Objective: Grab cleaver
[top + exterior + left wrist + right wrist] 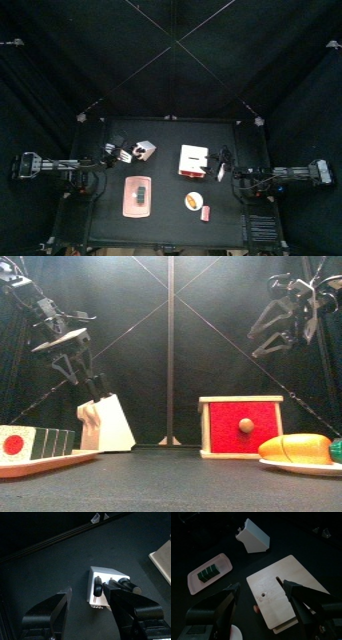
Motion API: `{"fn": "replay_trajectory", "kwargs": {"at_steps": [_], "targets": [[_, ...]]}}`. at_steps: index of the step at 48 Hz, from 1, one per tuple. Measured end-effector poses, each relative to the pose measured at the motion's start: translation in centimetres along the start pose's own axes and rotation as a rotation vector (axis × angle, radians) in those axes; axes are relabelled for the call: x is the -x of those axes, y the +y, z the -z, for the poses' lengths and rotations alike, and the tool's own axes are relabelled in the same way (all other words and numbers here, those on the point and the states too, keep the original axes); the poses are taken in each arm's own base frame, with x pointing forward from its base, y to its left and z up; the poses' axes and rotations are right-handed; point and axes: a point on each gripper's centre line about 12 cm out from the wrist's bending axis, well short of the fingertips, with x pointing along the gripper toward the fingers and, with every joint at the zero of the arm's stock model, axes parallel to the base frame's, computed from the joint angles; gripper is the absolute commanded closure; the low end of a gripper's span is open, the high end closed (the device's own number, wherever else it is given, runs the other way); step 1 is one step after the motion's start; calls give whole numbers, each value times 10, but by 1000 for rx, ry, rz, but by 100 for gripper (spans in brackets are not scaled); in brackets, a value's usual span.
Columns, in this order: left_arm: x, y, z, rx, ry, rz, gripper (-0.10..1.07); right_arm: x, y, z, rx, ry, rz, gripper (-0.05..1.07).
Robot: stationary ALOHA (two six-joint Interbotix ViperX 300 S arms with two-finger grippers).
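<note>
**Left gripper hanging spread above the knife block**

From the top view, the small black table (160,215) is carrying a pale knife block (138,154) near its left rear, a red-fronted wooden box (195,162) at the middle, a long pinkish tray (136,196) toward the front and a white plate of food (197,203) beside it. One black arm is reaching in from each side.

In the front view, the left gripper (70,353) is hanging just above the block, whose dark handles (96,387) are sticking up from its top. The right gripper (285,316) is hanging high over the box.

In the left wrist view, the left jaws are standing wide apart, holding nothing, with the block between them and the black cleaver handle (99,587) among those poking out of it.

In the right wrist view, the right jaws are likewise standing spread and empty above the box's pale wooden top.
</note>
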Motion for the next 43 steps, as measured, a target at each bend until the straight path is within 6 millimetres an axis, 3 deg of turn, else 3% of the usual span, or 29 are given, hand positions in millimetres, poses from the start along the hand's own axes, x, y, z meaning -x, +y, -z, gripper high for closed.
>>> {"fn": "replay_trajectory", "kwargs": {"at_steps": [25,43], "targets": [[-11,3,0,-3,11,-18,13,0,0,0,0,-1,0,4],[-11,-2,-2,2,6,16,33,0,-1,0,-1,0,0,4]]}}
